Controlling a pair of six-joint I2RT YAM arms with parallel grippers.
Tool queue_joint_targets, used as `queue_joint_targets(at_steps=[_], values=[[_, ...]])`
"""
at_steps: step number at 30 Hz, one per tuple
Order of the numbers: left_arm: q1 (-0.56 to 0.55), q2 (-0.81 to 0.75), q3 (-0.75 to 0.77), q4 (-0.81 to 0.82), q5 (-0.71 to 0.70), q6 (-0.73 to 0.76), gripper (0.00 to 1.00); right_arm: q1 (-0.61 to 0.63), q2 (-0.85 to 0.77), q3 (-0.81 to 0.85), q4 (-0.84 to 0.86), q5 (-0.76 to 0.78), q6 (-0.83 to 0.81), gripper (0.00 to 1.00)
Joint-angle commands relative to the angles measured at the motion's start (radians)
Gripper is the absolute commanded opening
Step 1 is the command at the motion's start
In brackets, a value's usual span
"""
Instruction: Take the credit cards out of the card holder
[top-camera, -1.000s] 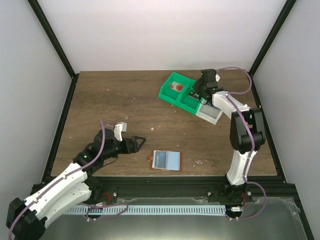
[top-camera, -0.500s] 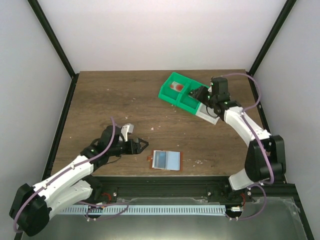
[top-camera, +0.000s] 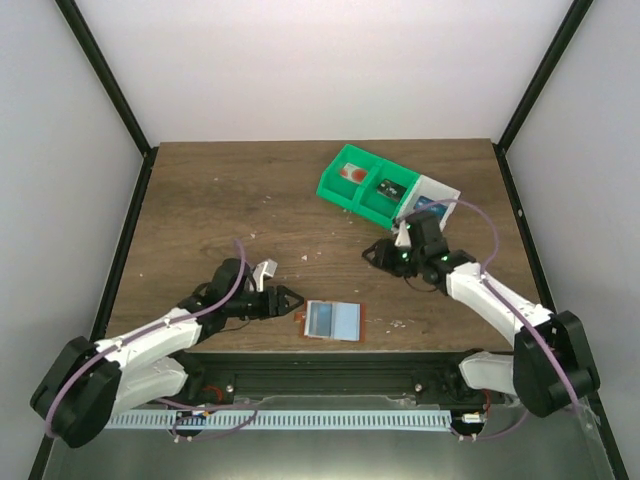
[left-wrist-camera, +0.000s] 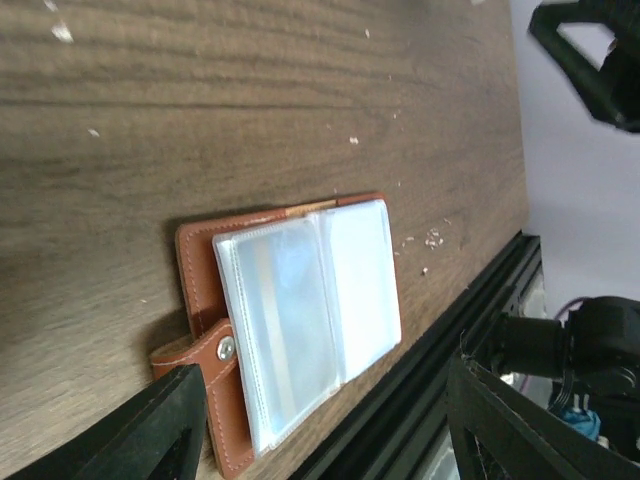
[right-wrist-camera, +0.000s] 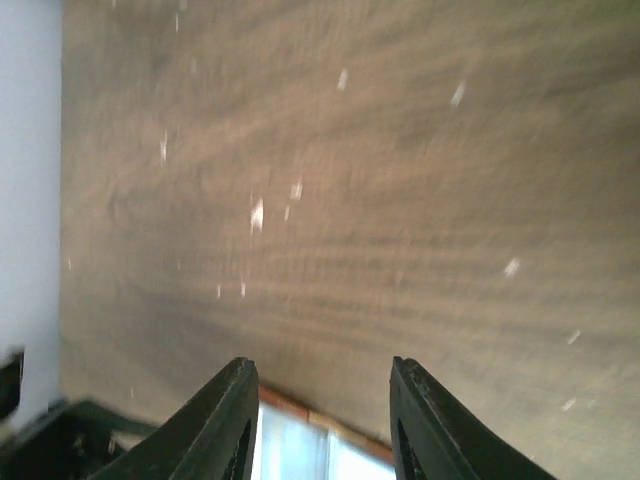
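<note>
The card holder (top-camera: 332, 320) lies open near the table's front edge, a reddish-brown wallet with pale blue-grey clear sleeves facing up. In the left wrist view the holder (left-wrist-camera: 290, 320) lies flat with its snap tab towards me. My left gripper (top-camera: 290, 298) is open and empty, just left of the holder, with its jaws above the table, just short of the holder's end (left-wrist-camera: 322, 370). My right gripper (top-camera: 375, 252) is open and empty, above the bare wood behind and right of the holder. In the right wrist view the holder's far edge (right-wrist-camera: 300, 445) shows between my open fingers (right-wrist-camera: 320, 365).
A green compartment tray (top-camera: 340, 190) stands at the back right with a white section (top-camera: 445, 190) joined to it. A red-marked card (top-camera: 350, 173), a dark item (top-camera: 390, 185) and a bluish card (top-camera: 428, 207) lie in it. The black frame rail (top-camera: 330, 358) runs along the front edge.
My right arm has swung from the tray down and towards the table's middle, open throughout. My left gripper has moved right, close to the card holder. The holder has not moved.
</note>
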Motion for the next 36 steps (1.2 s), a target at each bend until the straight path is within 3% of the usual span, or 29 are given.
queue_joint_targets(at_steps=[1,9,18,27,36], values=[[0.001,0.060,-0.039,0.212,0.137,-0.086,0.67,0.137,-0.027,-0.070,0.025,-0.031,0.058,0.38],[0.000,0.108,-0.135,0.403,0.168,-0.213,0.63,0.321,0.015,-0.139,0.107,0.005,0.145,0.37],[0.000,0.114,-0.219,0.537,0.171,-0.313,0.58,0.439,0.101,-0.134,0.157,0.020,0.195,0.33],[0.000,0.112,-0.225,0.516,0.164,-0.308,0.56,0.524,0.219,-0.113,0.217,0.009,0.239,0.30],[-0.006,0.091,-0.209,0.471,0.139,-0.302,0.54,0.527,0.255,-0.118,0.145,0.084,0.181,0.26]])
